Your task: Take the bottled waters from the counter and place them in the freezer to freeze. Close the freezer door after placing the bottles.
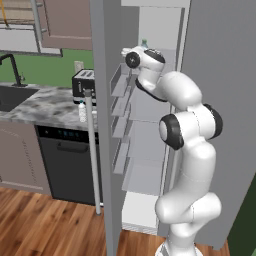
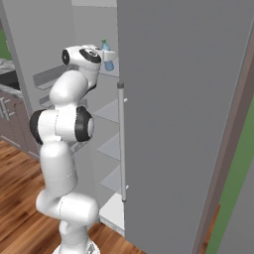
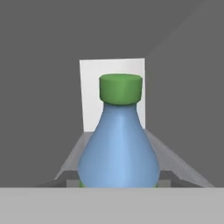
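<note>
The freezer door point(image 1: 106, 150) stands open, its bar handle point(image 1: 92, 150) upright on its outer face and its inner bins point(image 1: 120, 82) in view. My arm reaches into the freezer point(image 1: 150, 140) at the level of an upper shelf point(image 2: 110, 70). My gripper point(image 2: 107, 55) is shut on a blue-tinted bottled water point(image 3: 118, 153) with a green cap point(image 3: 120, 89); the bottle point(image 2: 108, 62) stands upright just above that shelf. A whitish bottled water point(image 1: 82, 112) stands on the counter point(image 1: 45, 107) beside the toaster, partly behind the door handle.
A black toaster point(image 1: 83, 82) sits on the counter by the wall. A black sink point(image 1: 10, 97) and faucet point(image 1: 14, 70) lie at the left, a black dishwasher point(image 1: 70, 162) below. The shut right fridge door point(image 2: 183, 124) is close on my right. Lower freezer shelves point(image 2: 111, 146) are bare.
</note>
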